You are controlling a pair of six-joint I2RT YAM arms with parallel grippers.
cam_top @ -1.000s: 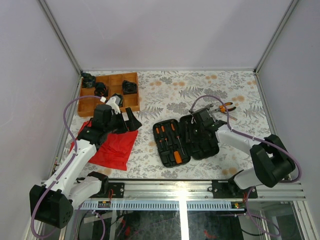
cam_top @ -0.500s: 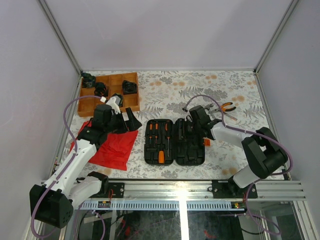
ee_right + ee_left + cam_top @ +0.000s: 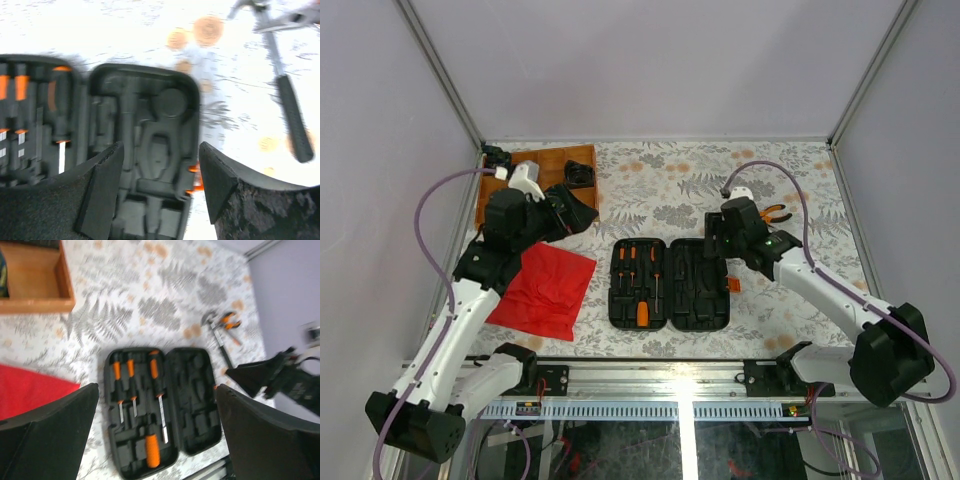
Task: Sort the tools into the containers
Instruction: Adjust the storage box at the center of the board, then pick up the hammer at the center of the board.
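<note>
The right gripper (image 3: 161, 145) holds its two fingers (image 3: 102, 192) parted with nothing between them. It tilts down over the open tool case (image 3: 145, 135). The empty moulded right half of the case lies straight beneath the fingertips, and the orange latch (image 3: 194, 181) sits just inside the right-hand one. Out past that finger, a black-handled tool (image 3: 290, 117) with a metal head lies on the patterned table (image 3: 660, 180), and orange-handled pliers (image 3: 775, 212) lie just beyond it. Behind the fingers the wrist bends down and leftward. The forearm slopes back to a low elbow at the near-right base.

The left gripper (image 3: 156, 389) has its fingers (image 3: 50, 435) spread wide and empty, held high above the table. The case lies well ahead and below, framed between them, with orange-handled screwdrivers (image 3: 131, 369) seated in its left half. The red cloth (image 3: 30, 390) lies below the left finger, and the wooden tray (image 3: 37, 282) lies beyond it. The wrist points toward the table's middle, and the arm rises steeply from the near-left base to a bent elbow.
</note>
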